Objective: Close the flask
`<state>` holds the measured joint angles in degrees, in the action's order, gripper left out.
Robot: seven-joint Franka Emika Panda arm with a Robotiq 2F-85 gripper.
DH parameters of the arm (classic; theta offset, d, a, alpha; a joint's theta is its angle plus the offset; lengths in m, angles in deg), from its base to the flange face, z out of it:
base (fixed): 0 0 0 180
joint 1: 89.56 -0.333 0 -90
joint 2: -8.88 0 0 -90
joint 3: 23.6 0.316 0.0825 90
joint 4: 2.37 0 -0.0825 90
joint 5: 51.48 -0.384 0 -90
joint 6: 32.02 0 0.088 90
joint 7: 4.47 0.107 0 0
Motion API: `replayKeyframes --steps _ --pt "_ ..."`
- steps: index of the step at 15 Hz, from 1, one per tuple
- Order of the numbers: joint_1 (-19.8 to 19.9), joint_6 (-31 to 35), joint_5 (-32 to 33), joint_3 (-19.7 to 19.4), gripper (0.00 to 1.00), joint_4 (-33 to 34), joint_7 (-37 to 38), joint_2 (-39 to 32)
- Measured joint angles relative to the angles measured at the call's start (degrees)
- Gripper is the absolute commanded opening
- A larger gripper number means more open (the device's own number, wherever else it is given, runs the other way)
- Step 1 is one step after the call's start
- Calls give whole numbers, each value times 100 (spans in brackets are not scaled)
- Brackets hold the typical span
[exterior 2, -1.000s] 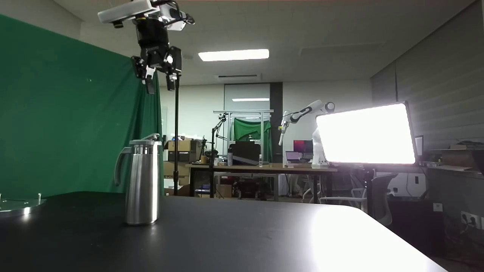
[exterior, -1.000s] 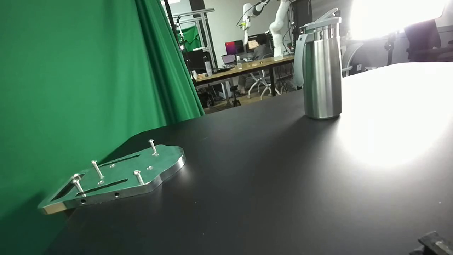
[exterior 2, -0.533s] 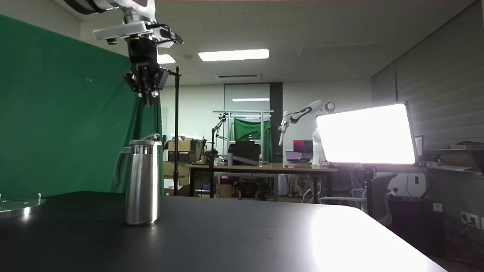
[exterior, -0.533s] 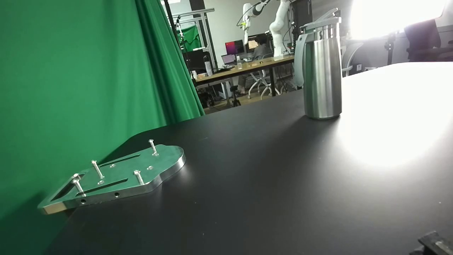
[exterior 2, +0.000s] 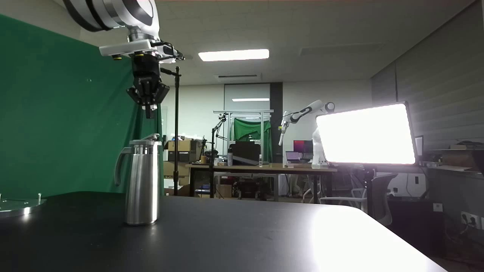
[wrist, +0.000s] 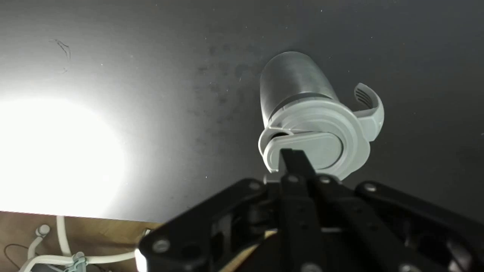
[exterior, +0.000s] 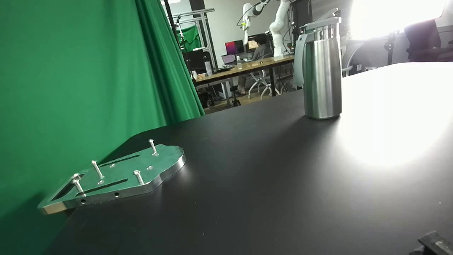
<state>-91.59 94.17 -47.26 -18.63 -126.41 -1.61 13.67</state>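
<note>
The flask [exterior 2: 142,189], a brushed-silver cylinder with a grey handle, stands upright on the black table in both exterior views. Its grey lid flap [exterior: 326,15] is tilted up at the top. From above, in the wrist view, the flap [wrist: 321,149] lies across the round grey lid, with a dark spout hole beside it. My gripper [exterior 2: 150,113] hangs over the flask with a gap of air between them. Its fingertips are pressed together, nothing between them. In the wrist view my gripper [wrist: 292,152] covers part of the flap and the lid's near edge.
A flat green-looking plate with upright pegs [exterior: 120,173] lies at the table's edge beside the green curtain [exterior: 88,71]. A bright light panel [exterior 2: 366,134] stands beyond the table. Some black hardware [exterior: 437,244] shows at the table's near corner.
My gripper has gone from open to shut and come down closer above the flask. More of the arm shows at the top. Flask and plate have not moved.
</note>
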Motion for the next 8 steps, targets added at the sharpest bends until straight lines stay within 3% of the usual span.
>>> replayKeyframes --steps 8 --pt "-1 0 110 -2 0 103 0 -341"
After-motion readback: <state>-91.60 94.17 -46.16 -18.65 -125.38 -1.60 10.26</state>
